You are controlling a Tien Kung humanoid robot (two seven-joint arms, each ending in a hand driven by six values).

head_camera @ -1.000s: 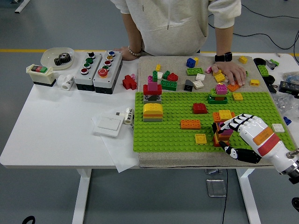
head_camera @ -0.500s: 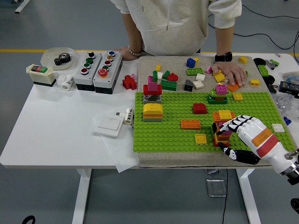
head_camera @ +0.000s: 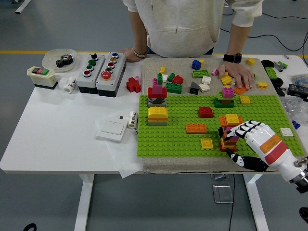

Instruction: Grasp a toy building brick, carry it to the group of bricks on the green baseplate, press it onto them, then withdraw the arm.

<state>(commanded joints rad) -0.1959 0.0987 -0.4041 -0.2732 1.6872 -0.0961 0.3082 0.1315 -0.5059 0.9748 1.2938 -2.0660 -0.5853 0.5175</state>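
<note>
Pressing looks nearly finished: my right hand (head_camera: 250, 137) curls over the brick stack (head_camera: 228, 138) on the baseplate (head_camera: 178, 139), near the desk's front right corner, fingers clamped on it. Release and withdrawal are left, I judge.

No legible text, label, brand or no. anywhere in the head view. Pushbutton boxes (head_camera: 101, 68) show coloured caps only, any markings too small to read. Red/green switch unit (head_camera: 42, 77): no readable lettering. White wall switch plate (head_camera: 112, 129) looks blank. Small white part (head_camera: 70, 85) by the boxes has a dark mark, too blurred to make out. Bricks and green baseplate (head_camera: 178, 139): no print seen. Robot hand (head_camera: 255, 139) carries an orange and a red band, no readable characters.
</note>
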